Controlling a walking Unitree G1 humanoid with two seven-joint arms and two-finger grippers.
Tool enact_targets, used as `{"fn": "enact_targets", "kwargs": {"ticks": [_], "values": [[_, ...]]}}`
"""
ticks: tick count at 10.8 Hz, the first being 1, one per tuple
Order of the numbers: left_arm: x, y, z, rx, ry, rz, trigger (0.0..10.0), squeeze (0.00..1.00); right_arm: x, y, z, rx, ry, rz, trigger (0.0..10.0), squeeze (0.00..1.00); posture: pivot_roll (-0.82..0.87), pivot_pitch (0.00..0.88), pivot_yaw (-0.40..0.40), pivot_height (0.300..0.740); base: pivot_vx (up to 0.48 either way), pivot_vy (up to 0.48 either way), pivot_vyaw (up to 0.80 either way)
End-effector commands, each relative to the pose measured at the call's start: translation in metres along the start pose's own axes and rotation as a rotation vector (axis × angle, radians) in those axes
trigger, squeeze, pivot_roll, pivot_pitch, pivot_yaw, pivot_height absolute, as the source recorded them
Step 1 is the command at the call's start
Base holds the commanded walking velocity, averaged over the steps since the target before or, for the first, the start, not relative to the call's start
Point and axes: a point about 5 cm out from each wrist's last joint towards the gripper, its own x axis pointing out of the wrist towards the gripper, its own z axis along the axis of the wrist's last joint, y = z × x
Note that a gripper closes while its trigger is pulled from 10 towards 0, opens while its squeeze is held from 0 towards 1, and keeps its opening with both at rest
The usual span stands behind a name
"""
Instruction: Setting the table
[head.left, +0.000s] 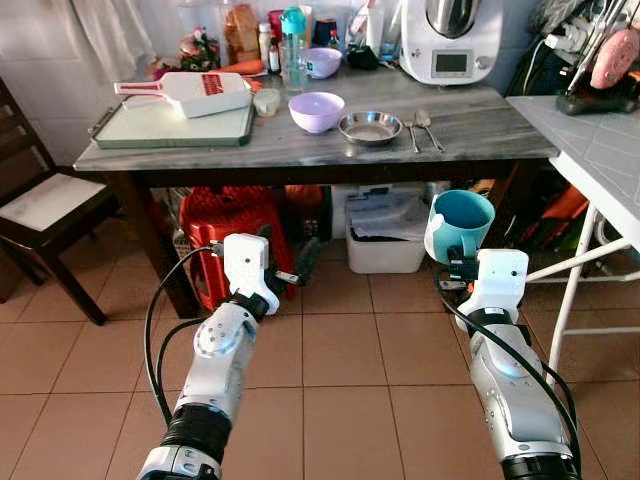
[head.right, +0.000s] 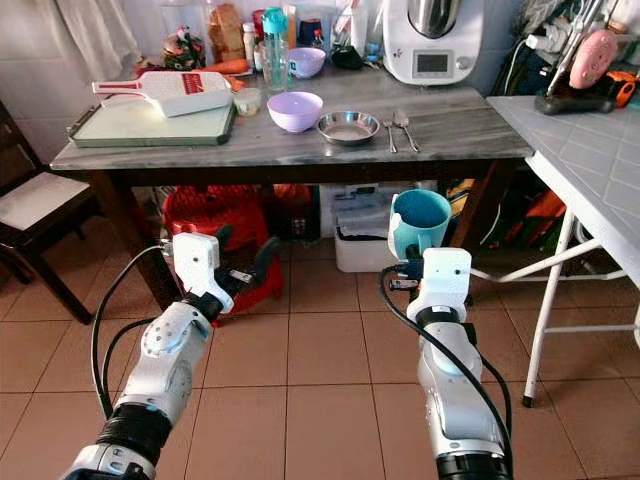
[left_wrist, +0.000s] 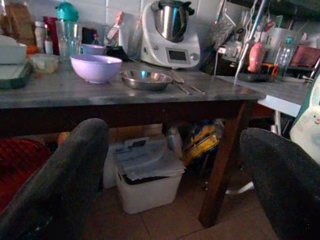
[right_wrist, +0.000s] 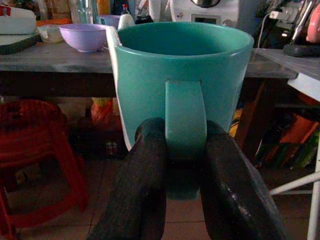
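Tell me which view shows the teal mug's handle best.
The right wrist view: the teal mug faces the camera, its handle clamped between the right gripper fingers. Both eye views show the mug held out over the floor, short of the table, its handle visible. The left wrist view catches just a pale edge of it.

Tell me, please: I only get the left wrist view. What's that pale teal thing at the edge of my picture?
Observer: A teal mug. The right gripper has its jaws shut on the handle.
Operator: Is it tipping over?
Observer: No, it's upright with its mouth up, held in the air short of the table.
Operator: Anything beside the table that I'm missing?
Observer: A dark wooden chair stands at the table's left end.
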Motion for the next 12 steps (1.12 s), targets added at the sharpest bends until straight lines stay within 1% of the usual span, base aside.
{"fn": "enact_targets", "kwargs": {"ticks": [1, 6, 9, 10, 11, 12], "values": [[0.0, 0.0, 0.002, -0.002, -0.004, -0.013, 10.0, 0.0, 0.001, -0.001, 0.007, 0.0, -0.034, 0.001, 10.0, 0.0, -0.04, 0.0, 0.021, 0.74, 0.0, 0.0, 0.0], [-0.001, -0.002, 0.001, -0.022, 0.0, -0.034, 10.0, 0.0, 0.001, 0.0, 0.009, -0.02, -0.043, 0.005, 10.0, 0.0, -0.04, 0.0, 0.021, 0.74, 0.344, 0.0, 0.0], [-0.002, -0.004, 0.003, -0.028, -0.006, -0.039, 10.0, 0.0, -0.001, -0.001, 0.009, -0.016, -0.044, 0.0, 10.0, 0.0, -0.05, 0.0, 0.022, 0.74, 0.376, 0.0, 0.0], [-0.005, -0.002, 0.006, -0.027, -0.015, -0.028, 10.0, 0.0, -0.003, -0.003, 0.011, -0.015, -0.049, -0.004, 10.0, 0.0, -0.05, 0.0, 0.022, 0.74, 0.379, 0.0, 0.0], [-0.012, 0.002, 0.009, -0.017, -0.025, -0.006, 10.0, 0.0, -0.007, -0.006, 0.013, -0.036, -0.062, -0.018, 10.0, 0.0, -0.05, 0.0, 0.023, 0.74, 0.371, 0.0, 0.0], [-0.02, 0.007, 0.011, 0.022, -0.027, 0.02, 10.0, 0.0, -0.014, -0.007, 0.015, -0.06, -0.077, -0.01, 10.0, 0.0, -0.04, 0.0, 0.024, 0.74, 0.36, 0.0, 0.0]]}}
